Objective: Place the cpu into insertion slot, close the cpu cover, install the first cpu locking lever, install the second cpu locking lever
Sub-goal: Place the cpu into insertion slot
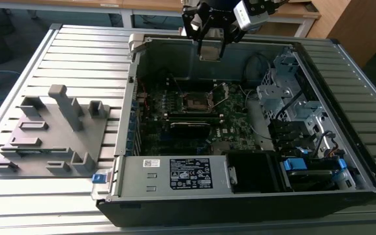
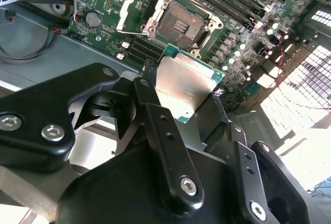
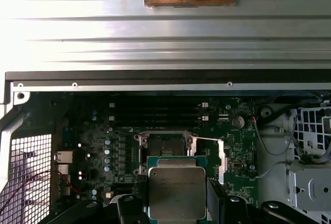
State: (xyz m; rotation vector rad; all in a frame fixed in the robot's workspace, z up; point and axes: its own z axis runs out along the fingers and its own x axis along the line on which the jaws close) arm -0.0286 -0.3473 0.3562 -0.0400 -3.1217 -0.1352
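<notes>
one cpu (image 2: 187, 85) is gripped by the pincer (image 2: 183, 93), unseated; insertion slot (image 2: 181, 25) is seen empty, cpu cover (image 2: 135, 5) raised.

cpu (image 3: 177, 193) in gripper (image 1: 210, 49), cpu cover (image 2: 135, 6) just beside insertion slot (image 2: 182, 23)

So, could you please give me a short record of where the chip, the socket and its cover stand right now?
gripper: shut on the chip, above the open computer case
chip: held between the fingers, not yet in the socket
socket: empty, dark centre bare
cover: open, tilted up beside the socket
grey fixture: on the table, to the exterior view's left of the case
</notes>
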